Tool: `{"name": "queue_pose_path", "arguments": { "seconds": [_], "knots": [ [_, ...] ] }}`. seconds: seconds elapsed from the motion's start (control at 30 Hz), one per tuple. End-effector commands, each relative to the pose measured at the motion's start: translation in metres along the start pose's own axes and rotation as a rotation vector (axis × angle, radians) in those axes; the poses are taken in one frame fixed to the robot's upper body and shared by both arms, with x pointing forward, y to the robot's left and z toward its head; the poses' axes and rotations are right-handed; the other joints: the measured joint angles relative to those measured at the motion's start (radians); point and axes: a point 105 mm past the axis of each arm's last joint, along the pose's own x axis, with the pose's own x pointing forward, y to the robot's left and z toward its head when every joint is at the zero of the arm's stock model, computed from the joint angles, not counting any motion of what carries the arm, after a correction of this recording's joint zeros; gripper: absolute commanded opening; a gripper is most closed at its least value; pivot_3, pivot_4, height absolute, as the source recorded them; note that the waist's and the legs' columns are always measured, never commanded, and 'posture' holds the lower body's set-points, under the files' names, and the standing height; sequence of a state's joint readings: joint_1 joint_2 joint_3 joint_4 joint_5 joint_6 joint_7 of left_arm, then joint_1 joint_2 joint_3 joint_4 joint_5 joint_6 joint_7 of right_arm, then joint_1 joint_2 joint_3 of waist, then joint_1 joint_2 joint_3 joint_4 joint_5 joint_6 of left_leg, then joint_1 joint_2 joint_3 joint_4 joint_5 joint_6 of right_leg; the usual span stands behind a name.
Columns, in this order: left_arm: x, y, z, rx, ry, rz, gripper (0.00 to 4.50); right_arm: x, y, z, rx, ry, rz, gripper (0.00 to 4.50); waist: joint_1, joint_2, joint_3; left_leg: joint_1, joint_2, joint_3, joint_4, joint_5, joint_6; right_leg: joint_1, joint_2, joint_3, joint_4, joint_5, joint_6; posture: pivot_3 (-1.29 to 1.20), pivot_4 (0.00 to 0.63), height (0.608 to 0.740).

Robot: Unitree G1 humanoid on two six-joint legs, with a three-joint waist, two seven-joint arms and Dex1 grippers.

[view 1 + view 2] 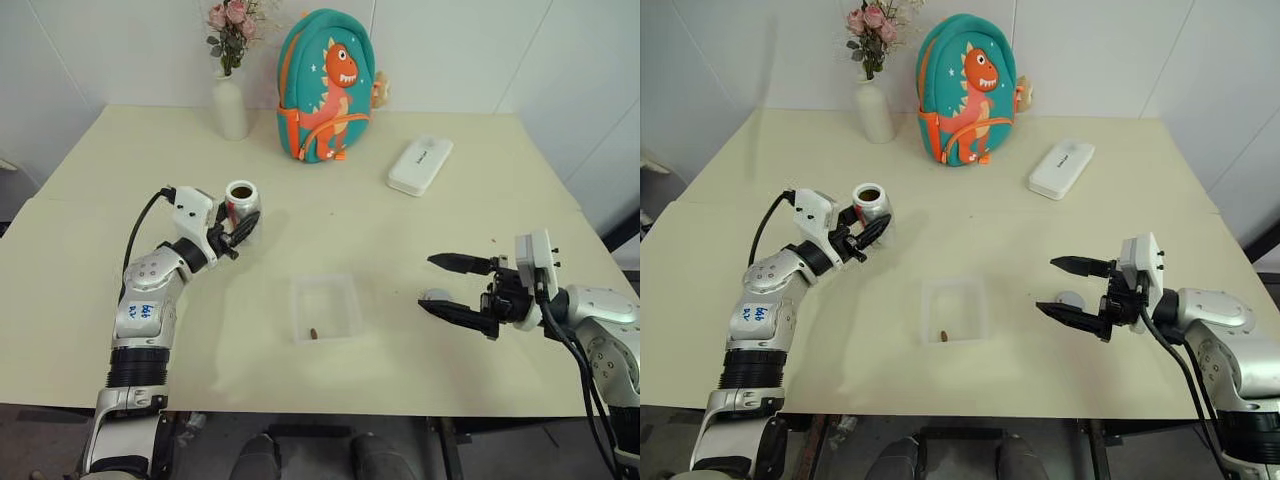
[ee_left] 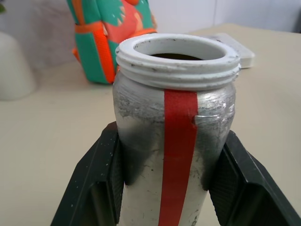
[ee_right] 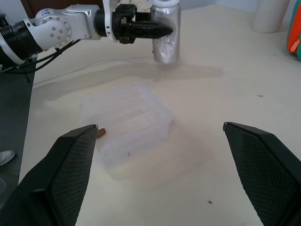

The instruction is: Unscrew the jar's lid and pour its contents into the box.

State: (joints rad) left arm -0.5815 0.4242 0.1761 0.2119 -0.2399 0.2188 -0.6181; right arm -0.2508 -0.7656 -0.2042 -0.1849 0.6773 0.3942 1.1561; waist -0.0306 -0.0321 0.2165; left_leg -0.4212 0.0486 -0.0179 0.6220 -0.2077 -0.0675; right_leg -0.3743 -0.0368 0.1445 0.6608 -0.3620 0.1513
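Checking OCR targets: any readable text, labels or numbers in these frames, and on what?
White oblong case: small grey print, too small to read.
Sticker on the left arm: blue handwritten marks, illegible.
Jar: plain red tape stripe, no text.
Dinosaur backpack: picture only, no words.

Jar (image 2: pixel 174 141): silvery, scuffed, dull sheen; glossy red tape strip down its side; white threaded plastic rim, grimy. Left end effector's fingers (image 2: pixel 94 188): black, matt, textured pads. Box (image 3: pixel 127 122): thin clear plastic, near see-through. Counter (image 1: pixel 400 240): cream, smooth, matt. Backpack (image 1: pixel 325 85): cloth.
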Motion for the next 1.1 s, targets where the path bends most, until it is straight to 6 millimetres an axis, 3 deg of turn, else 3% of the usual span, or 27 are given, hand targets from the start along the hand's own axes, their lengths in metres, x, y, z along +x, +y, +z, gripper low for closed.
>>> {"name": "queue_pose_path", "arguments": {
  "seconds": [0.03, 0.23, 0.27, 0.47, 0.67, 0.9, 1.1],
  "knots": [
    [-0.001, -0.002, 0.006, -0.023, -0.006, -0.070, 1.99, 0.000, 0.003, 0.007, -0.037, -0.025, -0.002, 4.48, 0.000, 0.000, 0.000, 0.000, 0.000, 0.000, 0.000, 0.000, 0.000, 0.000, 0.000, 0.000, 0.000, 0.000, 0.000, 0.00, 0.150, 0.740],
    [-0.001, -0.004, 0.007, -0.030, 0.001, -0.108, 1.99, -0.001, 0.004, 0.007, -0.039, -0.027, -0.018, 4.48, -0.002, 0.000, 0.000, 0.000, 0.000, 0.000, 0.000, 0.000, 0.000, 0.000, 0.000, 0.000, 0.000, 0.000, 0.000, 0.00, 0.150, 0.740],
    [-0.001, -0.005, 0.005, -0.024, 0.007, -0.115, 2.69, -0.001, 0.005, 0.007, -0.037, -0.025, -0.019, 4.50, -0.002, 0.000, 0.000, 0.000, 0.000, 0.000, 0.000, 0.000, 0.000, 0.000, 0.000, 0.000, 0.000, 0.000, 0.000, 0.00, 0.150, 0.740],
    [-0.001, -0.009, 0.002, -0.042, 0.010, -0.132, 4.43, -0.003, 0.005, 0.007, -0.038, -0.018, -0.028, 4.50, -0.001, 0.000, 0.000, 0.000, 0.000, 0.000, 0.000, 0.000, 0.000, 0.000, 0.000, 0.000, -0.001, 0.000, 0.000, 0.00, 0.150, 0.740],
    [-0.004, -0.006, 0.001, -0.018, 0.037, -0.118, 4.47, -0.003, 0.003, 0.007, -0.040, -0.015, -0.030, 4.50, -0.001, 0.000, 0.000, 0.000, 0.000, 0.000, -0.001, 0.000, 0.000, 0.000, 0.000, 0.000, -0.001, 0.000, 0.000, 0.00, 0.150, 0.740],
    [-0.025, 0.008, 0.004, 0.030, 0.093, -0.093, 4.47, -0.001, -0.001, 0.008, -0.045, -0.015, -0.027, 4.50, -0.005, 0.000, 0.000, 0.000, 0.000, 0.000, -0.002, 0.000, 0.000, 0.000, 0.000, 0.000, -0.001, 0.000, 0.000, 0.00, 0.150, 0.740],
    [-0.046, 0.006, 0.007, 0.081, 0.157, -0.164, 4.47, -0.003, -0.002, 0.008, -0.046, -0.010, -0.021, 4.50, -0.007, 0.000, 0.000, 0.000, 0.000, 0.000, -0.003, 0.000, 0.000, -0.001, 0.000, 0.000, -0.002, 0.000, 0.000, 0.00, 0.150, 0.740]
  ]
}}
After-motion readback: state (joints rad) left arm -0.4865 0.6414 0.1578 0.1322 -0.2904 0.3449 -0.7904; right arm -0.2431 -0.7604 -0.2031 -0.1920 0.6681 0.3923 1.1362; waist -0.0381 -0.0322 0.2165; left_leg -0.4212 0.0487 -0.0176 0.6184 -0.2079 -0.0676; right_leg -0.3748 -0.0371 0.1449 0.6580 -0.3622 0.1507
